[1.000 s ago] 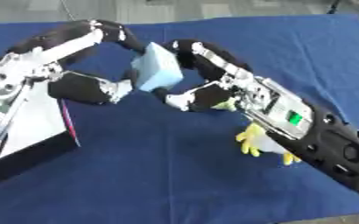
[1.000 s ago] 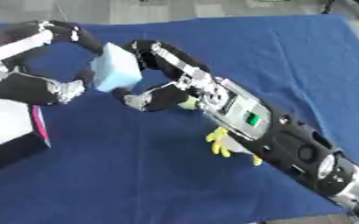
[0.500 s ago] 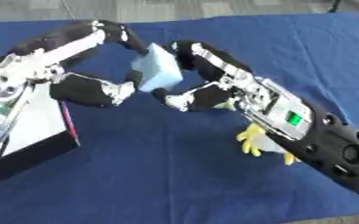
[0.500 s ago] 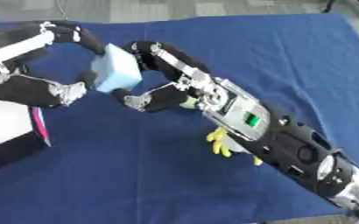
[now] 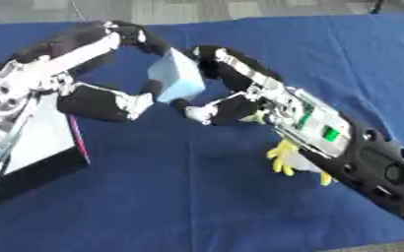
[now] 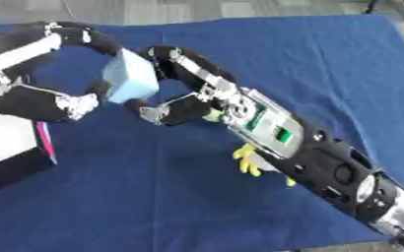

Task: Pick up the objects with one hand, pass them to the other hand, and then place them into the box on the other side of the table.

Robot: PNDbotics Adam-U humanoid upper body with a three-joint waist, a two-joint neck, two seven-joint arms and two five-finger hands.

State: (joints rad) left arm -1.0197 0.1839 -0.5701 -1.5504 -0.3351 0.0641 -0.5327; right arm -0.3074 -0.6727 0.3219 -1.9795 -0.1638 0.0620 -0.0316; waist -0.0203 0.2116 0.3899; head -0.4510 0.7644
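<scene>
You are sitting in the middle of the handover: the light blue block (image 5: 175, 77) is hanging in the air above the blue worktop (image 5: 197, 197), caught between both hands, so the pick-up looks done and the pass is under way. What is left, as far as these views show, is for one hand to let go, and then the carry to the box (image 5: 33, 147) at your left edge and the drop into it.

Your left hand (image 5: 111, 101) is curling round the block from the left, with its upper fingers arching over the top edge and its thumb side pressing in low on the left face. Your right hand (image 5: 218, 101) is curling round it from the right, with one finger running up the block's right side and the thumb tucking in beneath the lower corner. Both hands are clamping on the block at once (neither one is showing any gap yet, so I judge the release has not begun).

The block is reading as a cube, tilted on a corner. Its sides are looking about equal, with no clear long axis, and its broad pale face is turning toward the camera and slightly leftward, toward the box.

A yellow toy (image 5: 287, 157) is lying on the worktop under your right forearm, partly hidden by it (its exact shape I cannot make out). It is waiting well apart from the box, so I judge at least one more round is remaining.
</scene>
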